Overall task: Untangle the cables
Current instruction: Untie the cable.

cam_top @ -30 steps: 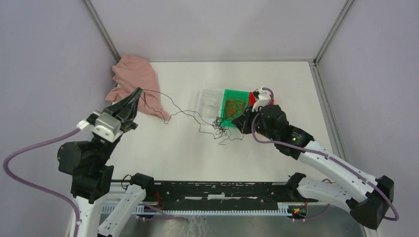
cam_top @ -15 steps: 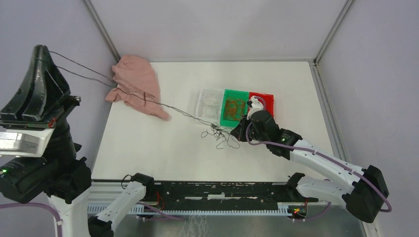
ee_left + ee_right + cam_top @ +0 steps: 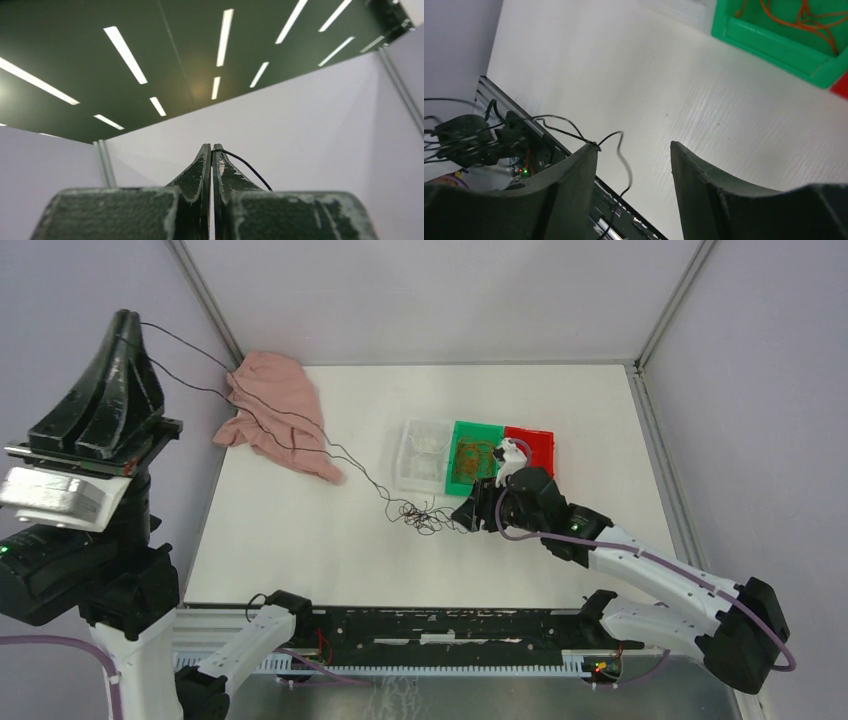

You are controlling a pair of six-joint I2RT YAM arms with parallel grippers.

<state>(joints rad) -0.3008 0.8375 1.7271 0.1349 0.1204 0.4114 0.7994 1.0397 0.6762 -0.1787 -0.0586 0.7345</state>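
Lilac walls (image 3: pixel 420 290), white table (image 3: pixel 300 540), ceiling striplights (image 3: pixel 125 55)

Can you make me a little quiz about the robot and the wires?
1. True or false: the left jaws, raised high, are shut on a thin black wire.
2. Fill in the missing word: the orange wires lie in the ___ bin.
3. Pick one. The right jaws are: A open, B shut on a bin, C out of sight.

Key:
1. True.
2. Green, the green bin.
3. A.
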